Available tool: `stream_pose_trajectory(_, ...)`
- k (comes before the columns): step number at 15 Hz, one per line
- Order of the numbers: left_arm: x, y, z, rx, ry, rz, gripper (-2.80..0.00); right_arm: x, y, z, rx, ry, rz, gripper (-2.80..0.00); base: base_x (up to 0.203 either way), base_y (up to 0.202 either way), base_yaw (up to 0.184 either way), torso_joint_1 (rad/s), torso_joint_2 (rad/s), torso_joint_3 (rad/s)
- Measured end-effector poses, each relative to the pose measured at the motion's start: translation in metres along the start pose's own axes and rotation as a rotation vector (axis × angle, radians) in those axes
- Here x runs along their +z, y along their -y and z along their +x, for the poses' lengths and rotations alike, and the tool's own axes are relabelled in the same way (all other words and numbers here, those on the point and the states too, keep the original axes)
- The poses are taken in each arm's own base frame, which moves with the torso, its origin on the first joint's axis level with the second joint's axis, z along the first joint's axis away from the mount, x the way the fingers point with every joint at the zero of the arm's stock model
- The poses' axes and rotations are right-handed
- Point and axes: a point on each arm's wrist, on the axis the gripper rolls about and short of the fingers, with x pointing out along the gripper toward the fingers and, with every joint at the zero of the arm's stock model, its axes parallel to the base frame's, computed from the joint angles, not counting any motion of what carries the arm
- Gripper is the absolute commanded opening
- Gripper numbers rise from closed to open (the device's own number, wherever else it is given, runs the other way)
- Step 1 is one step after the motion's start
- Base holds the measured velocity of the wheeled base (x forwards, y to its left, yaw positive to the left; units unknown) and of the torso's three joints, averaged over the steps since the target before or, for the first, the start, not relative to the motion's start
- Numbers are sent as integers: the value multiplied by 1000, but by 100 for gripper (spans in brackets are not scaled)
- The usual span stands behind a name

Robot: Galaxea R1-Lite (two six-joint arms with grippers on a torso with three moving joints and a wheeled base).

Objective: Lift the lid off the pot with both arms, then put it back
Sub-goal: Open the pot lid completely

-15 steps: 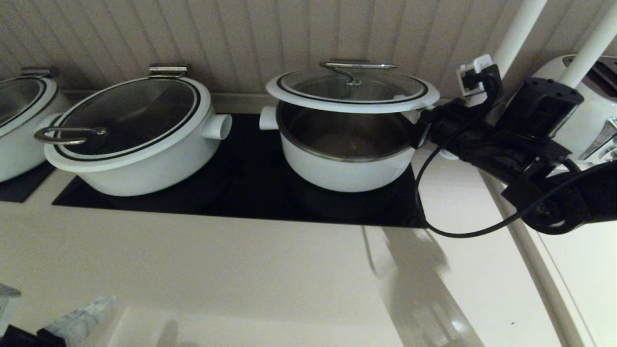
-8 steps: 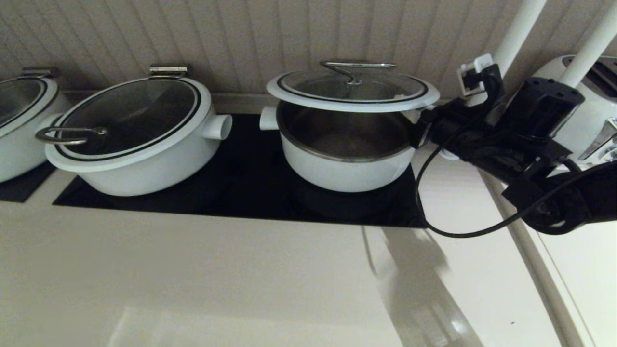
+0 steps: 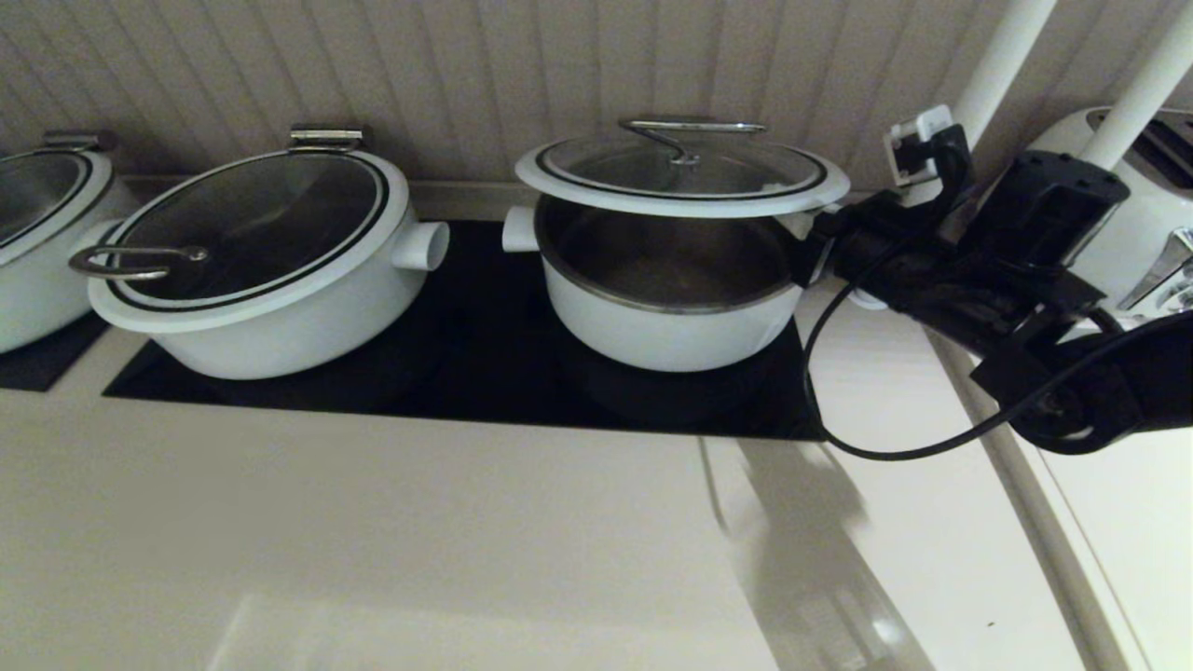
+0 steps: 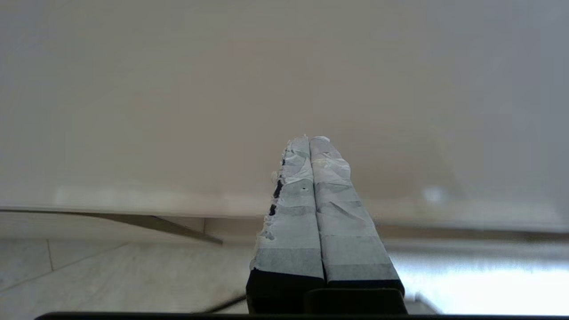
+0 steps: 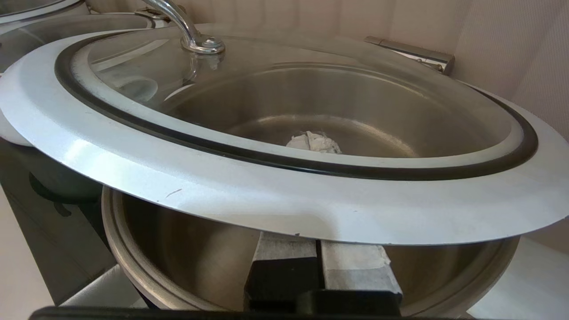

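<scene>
From the head view, the lid (image 3: 681, 177) is hovering tilted above the pot (image 3: 666, 289), its front edge raised and the steel inside showing beneath. The right tool (image 3: 813, 244) is reaching in from the right under the lid's rim beside the pot; its closure cannot be judged here. The pot is sitting on the dark cooktop (image 3: 466, 373) set in the worktop (image 3: 373, 540).

The left wrist view is showing the left tool (image 4: 311, 146) with its taped fingers pressed together on nothing, over plain surface.

In the right wrist view the right tool's fingers (image 5: 306, 249) are lying closed side by side beneath the broad white rim, propping rather than pinching it. Glass and steel are probably heavy, stiff, breakable and slick; the rim or the central handle (image 5: 186, 26) looks the safest hold.
</scene>
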Motion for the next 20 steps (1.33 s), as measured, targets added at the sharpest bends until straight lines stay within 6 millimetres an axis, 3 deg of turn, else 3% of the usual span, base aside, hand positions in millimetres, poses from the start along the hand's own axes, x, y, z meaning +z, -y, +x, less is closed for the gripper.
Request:
stream_pose_trajectory(5, -6, 1, -14, 21, 201, -4, -280, -1, 0, 0, 1, -1, 2, -280, 0, 0, 0, 0, 0, 0)
stream_pose_trajectory(8, -7, 1, -17, 19, 236, -18, -280, -1, 0, 0, 1, -1, 2, -280, 0, 0, 0, 0, 0, 0)
stream_pose_trajectory(13, -10, -1, -16, 50, 251, -224, -280, -1, 0, 0, 1, -1, 2, -280, 0, 0, 0, 0, 0, 0)
stream_pose_trajectory(15, -10, 0, -16, 52, 251, -180, -280, -1, 0, 0, 1, -1, 2, -280, 0, 0, 0, 0, 0, 0)
stream_pose_trajectory(20, -8, 2, -17, 3, 252, 127, -280, 1, 0, 0, -3, 19, -4, -280, 0, 0, 0, 0, 0, 0)
